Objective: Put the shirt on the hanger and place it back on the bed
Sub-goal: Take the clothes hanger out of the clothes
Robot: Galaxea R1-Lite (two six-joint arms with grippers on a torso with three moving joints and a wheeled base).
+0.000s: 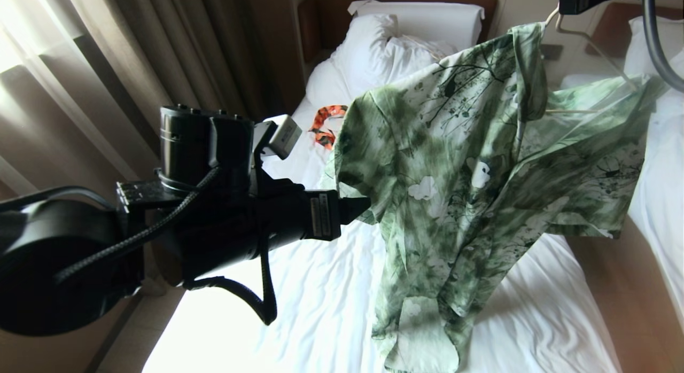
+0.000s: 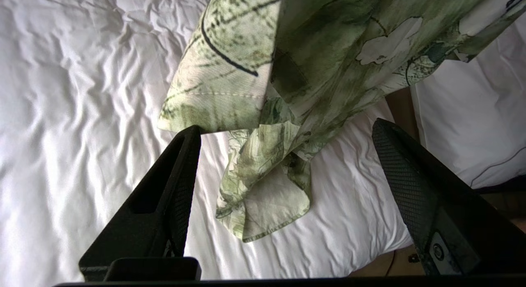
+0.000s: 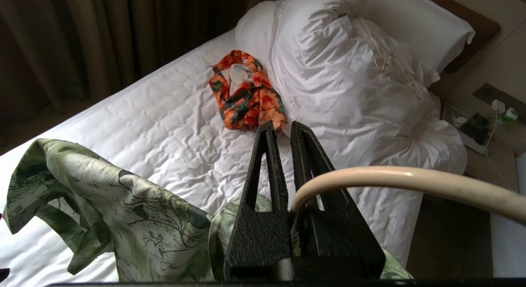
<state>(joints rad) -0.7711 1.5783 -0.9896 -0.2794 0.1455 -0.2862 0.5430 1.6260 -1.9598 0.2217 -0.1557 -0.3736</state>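
L fingers (image 2: 185, 172) wide apart by shirt (image 2: 328, 52); R fingers (image 3: 304, 172) pinch hanger (image 3: 411, 182).

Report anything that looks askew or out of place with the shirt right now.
The shirt hangs lopsided on the hanger: one shoulder bunches near the hook, the other drapes low and slack toward the bed. The right tool is shut on the hanger; the left tool is open beside a sleeve, holding nothing.
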